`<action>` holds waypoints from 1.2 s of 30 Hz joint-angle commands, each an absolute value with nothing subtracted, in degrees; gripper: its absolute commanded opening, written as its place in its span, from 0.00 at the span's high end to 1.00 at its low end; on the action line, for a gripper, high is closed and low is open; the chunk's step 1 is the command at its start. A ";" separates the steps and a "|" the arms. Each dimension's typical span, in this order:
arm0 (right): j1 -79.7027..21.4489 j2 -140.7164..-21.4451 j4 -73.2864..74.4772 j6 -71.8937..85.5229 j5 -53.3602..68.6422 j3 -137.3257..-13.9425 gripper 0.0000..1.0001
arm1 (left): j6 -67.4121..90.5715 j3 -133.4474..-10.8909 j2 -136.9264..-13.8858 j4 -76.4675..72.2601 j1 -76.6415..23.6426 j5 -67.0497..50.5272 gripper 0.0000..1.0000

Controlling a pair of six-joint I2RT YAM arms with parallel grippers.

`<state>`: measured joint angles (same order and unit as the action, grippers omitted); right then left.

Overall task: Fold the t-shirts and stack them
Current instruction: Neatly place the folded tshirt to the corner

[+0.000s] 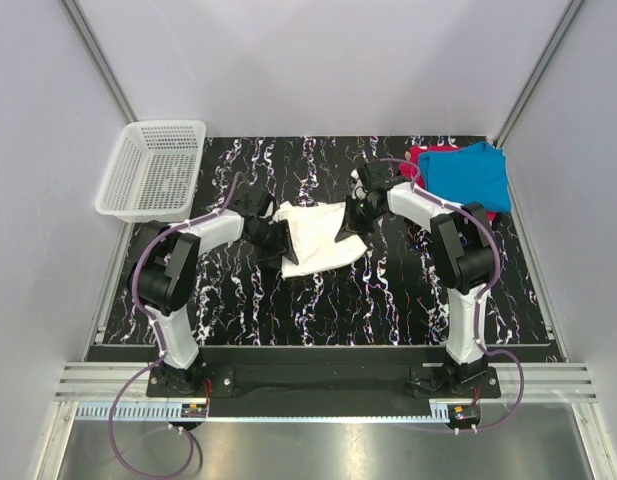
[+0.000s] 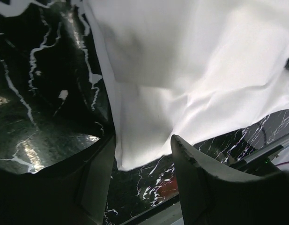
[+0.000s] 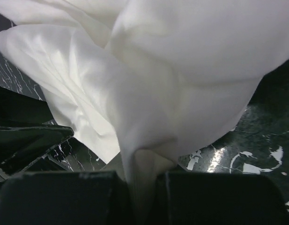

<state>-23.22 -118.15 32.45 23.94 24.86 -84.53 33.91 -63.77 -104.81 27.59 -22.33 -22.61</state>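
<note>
We see both arms bent sharply at the elbow and reaching inward over the glossy black, white-veined marble-pattern table [image 1: 388, 300], with their wrists turned toward each other near the middle. Between them lies the plain white soft-cloth t-shirt [image 1: 313, 238], bunched into a rough, creased patch flanked by the two wrists.

The left gripper [image 2: 142, 145] sits at the shirt's left edge with its jaws apart. Its dark, matte, wedge-shaped fingers [image 2: 196, 183] stand on either side of a hanging corner of the cloth. We see that corner reach into the gap unpinched, so the tool is released.

The right gripper [image 3: 139, 180] is at the shirt's right edge, clenched on a gathered fold of the white fabric. The cloth narrows into a tight tuck between the black pads and fans out above them in smooth, slightly sheeny pleats.

At the table's far right corner a blue cloth t-shirt [image 1: 473, 175] lies flat on top of a red one [image 1: 420, 154], with only a strip of red showing. A white plastic mesh basket [image 1: 153, 170], rectangular with sloping walls, stands at the far left corner.
</note>
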 commanded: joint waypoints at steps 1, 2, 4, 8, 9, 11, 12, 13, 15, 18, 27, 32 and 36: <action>-21.89 -115.14 37.52 18.73 22.06 -91.22 1.00 | 32.61 -67.59 -106.34 30.85 -23.81 -21.09 0.44; -21.54 -115.22 39.10 18.37 21.71 -92.71 1.00 | 32.69 -67.76 -106.52 30.94 -23.99 -21.09 0.44; -21.01 -115.49 40.77 17.49 20.92 -94.99 1.00 | 32.70 -67.85 -106.44 31.38 -24.34 -20.74 0.44; -20.22 -115.58 44.98 16.35 19.95 -98.51 1.00 | 32.17 -67.59 -106.00 32.08 -24.61 -19.87 0.44; -20.04 -115.92 46.13 15.39 19.26 -99.40 1.00 | 31.99 -67.41 -105.82 32.52 -24.61 -19.69 0.44; -19.95 -116.36 49.47 14.24 17.85 -102.65 1.00 | 31.55 -67.06 -105.12 32.96 -24.61 -19.07 0.44; -19.86 -116.89 50.53 13.19 17.32 -103.70 1.00 | 31.38 -67.06 -104.86 33.57 -24.61 -18.90 0.44; -19.86 -117.07 52.19 12.66 16.97 -105.45 1.00 | 31.03 -66.97 -104.51 33.92 -24.70 -18.37 0.44; -19.34 -117.33 53.17 12.30 16.44 -106.78 1.00 | 30.85 -66.53 -103.72 34.45 -24.61 -17.93 0.43; -18.28 -118.38 55.19 11.78 17.05 -109.50 1.00 | 30.59 -66.27 -103.10 34.80 -24.61 -17.58 0.43; -17.23 -121.37 59.23 10.11 17.84 -115.57 1.00 | 30.15 -66.97 -102.83 35.42 -24.61 -17.58 0.44; -16.53 -124.45 62.75 9.49 17.76 -123.91 1.00 | 29.71 -66.89 -103.01 36.03 -24.61 -17.75 0.44; -14.95 -125.24 64.16 9.67 16.88 -129.10 1.00 | 29.18 -66.53 -102.75 36.30 -24.70 -17.75 0.44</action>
<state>-16.78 -125.97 62.33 10.57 17.12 -122.89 30.92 -66.13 -105.32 35.18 -24.47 -18.85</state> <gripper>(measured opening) 0.069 0.561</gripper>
